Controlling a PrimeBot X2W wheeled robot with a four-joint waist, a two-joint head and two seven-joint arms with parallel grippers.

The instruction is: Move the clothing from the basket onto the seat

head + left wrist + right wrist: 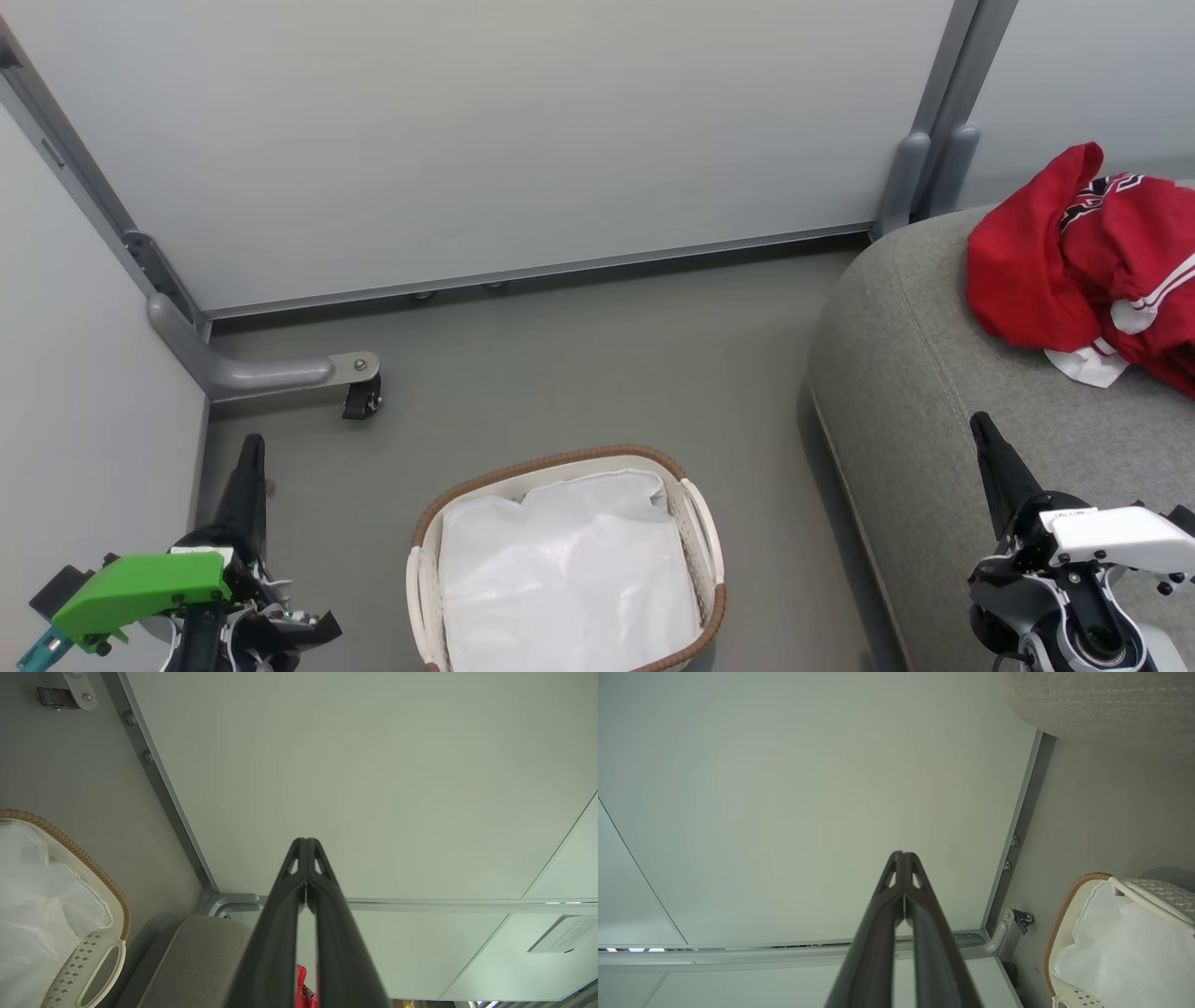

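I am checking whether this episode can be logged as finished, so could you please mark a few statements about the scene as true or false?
1. The red sports jersey lies on the grey sofa seat. True.
2. The basket holds only its white fabric liner. True.
3. The left end effector grips the liner. False: it is shut on nothing, off to the basket's side.
4. The right end effector is open. False: its fingers are shut together.
5. The basket stands on the seat. False: it stands on the floor beside the seat.
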